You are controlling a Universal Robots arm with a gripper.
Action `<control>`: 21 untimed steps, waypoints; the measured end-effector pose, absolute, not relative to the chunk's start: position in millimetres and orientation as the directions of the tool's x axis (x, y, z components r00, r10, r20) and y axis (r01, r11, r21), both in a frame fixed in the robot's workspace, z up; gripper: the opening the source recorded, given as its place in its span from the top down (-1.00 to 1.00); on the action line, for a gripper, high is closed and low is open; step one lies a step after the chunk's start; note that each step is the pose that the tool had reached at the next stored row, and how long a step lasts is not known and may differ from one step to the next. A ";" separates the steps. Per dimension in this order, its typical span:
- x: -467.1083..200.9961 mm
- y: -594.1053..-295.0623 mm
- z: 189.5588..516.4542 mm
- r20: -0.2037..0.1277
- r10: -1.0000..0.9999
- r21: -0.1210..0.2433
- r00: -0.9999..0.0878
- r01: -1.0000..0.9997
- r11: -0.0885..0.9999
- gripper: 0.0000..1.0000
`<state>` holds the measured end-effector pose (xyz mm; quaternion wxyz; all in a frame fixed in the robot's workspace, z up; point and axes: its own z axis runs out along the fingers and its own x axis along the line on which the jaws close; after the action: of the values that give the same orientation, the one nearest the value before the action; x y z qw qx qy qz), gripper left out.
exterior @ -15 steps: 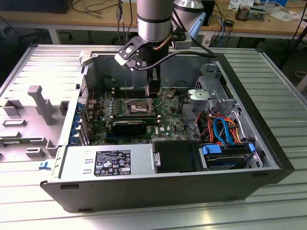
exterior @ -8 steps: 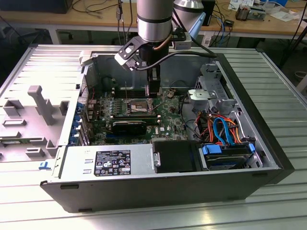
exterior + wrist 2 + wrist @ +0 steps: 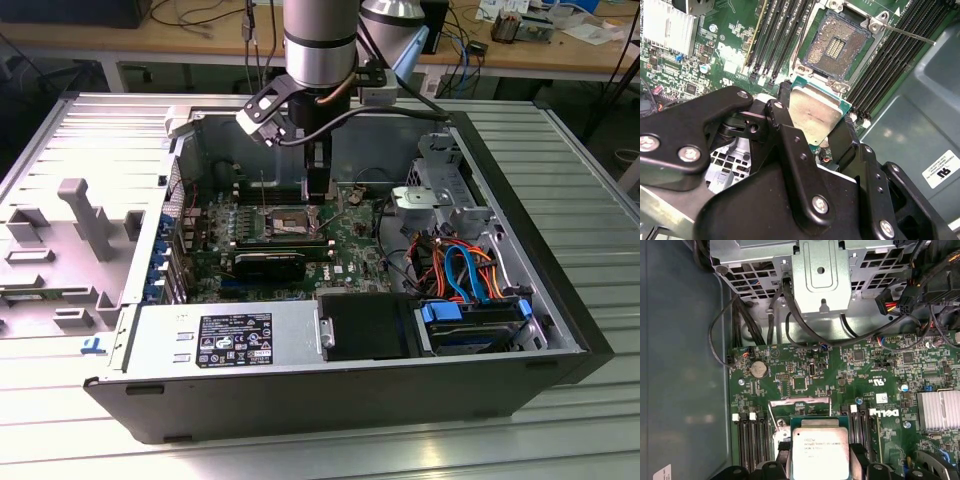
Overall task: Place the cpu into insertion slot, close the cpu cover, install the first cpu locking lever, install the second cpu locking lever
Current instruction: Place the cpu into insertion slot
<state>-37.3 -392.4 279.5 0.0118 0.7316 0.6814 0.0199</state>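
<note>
Currently grips the cpu (image 3: 815, 112) between the two black fingers (image 3: 777, 112) of the gripper (image 3: 812, 125), closed to chip width on two opposite edges. Carries the chip with its dull metal top toward the camera in both wrist views, tilted in the second wrist view.

In the exterior view, sets the gripper (image 3: 318, 190) inside the open computer case (image 3: 300, 400), at about 1 o'clock from the insertion slot (image 3: 285, 222), near it and above the motherboard (image 3: 350, 245).

In the second wrist view, shows the insertion slot (image 3: 835, 47) uncovered, contact field exposed, with the held chip near it and clear of its rim. Shows one thin locking lever (image 3: 905, 35) unlatched, jutting from a slot corner across the memory slots (image 3: 890, 65).

In the first wrist view, shows the cpu cover (image 3: 800, 402) raised, just beside the held cpu (image 3: 820, 452).
</note>
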 end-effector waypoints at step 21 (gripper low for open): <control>-48.3 -392.4 275.6 0.013 0.997 0.044 0.071 0.996 -0.071 -0.09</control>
<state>-48.3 -392.4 275.6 0.0117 0.7316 0.6814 0.0199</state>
